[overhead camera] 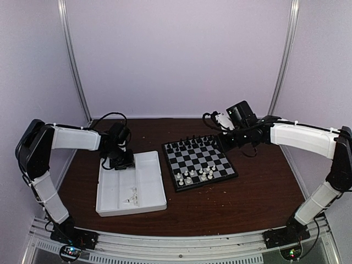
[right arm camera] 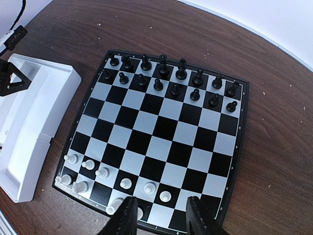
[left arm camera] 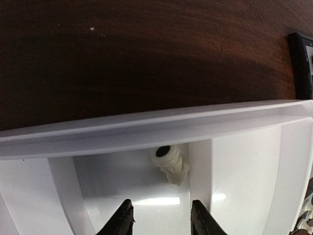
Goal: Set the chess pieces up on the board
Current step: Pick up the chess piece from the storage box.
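The board (overhead camera: pixel 199 162) lies mid-table, black chessmen (right arm camera: pixel 161 73) filling its two far rows. Several white chess pieces (right arm camera: pixel 125 183) stand on its near rows, towards the left. My right gripper (right arm camera: pixel 161 218) hovers open above the board's near edge, nothing between its fingers (right arm camera: pixel 127 218). My left gripper (left arm camera: pixel 161 223) is open inside a far compartment of the white tray (left arm camera: pixel 146 129). One white chess piece (left arm camera: pixel 171 164) lies on its side just beyond the fingertips, against a divider, untouched. In the top view the left gripper (overhead camera: pixel 118 158) is at the tray's far left end.
The white tray (overhead camera: pixel 148 181) sits left of the board, and a few more white pieces (overhead camera: pixel 132 195) lie near its front. Dark wooden table (overhead camera: pixel 258 187) surrounds both. The board's black corner (left arm camera: pixel 301 63) shows to the right of the tray.
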`<action>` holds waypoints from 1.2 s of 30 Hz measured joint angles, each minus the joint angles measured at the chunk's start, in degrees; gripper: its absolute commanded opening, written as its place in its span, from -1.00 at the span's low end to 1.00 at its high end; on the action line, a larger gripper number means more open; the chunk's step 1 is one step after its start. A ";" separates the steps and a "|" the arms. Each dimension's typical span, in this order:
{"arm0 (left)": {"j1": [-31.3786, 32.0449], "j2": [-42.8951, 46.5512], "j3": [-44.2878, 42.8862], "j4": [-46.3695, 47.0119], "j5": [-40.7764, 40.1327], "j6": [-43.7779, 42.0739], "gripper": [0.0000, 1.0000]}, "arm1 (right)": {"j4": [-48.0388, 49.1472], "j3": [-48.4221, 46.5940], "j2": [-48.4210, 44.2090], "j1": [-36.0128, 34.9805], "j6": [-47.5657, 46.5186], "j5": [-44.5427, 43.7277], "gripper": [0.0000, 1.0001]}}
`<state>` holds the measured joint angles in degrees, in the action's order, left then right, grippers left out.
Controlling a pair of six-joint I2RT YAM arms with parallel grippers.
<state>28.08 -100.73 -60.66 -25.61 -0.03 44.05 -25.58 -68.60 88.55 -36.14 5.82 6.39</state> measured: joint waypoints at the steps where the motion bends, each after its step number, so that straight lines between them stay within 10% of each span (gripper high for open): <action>1: -0.09 -0.13 0.00 0.31 -0.20 0.24 -0.18 | 0.22 0.00 0.00 0.00 -0.07 0.11 -0.27; 36: -1.36 -11.74 -16.20 -18.53 -5.88 -3.98 -0.43 | 1.77 -1.25 -0.66 0.00 -1.33 1.60 -0.30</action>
<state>26.72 -112.46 -76.86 -44.14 -5.91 40.07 -23.81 -69.84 87.90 -36.14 4.49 7.99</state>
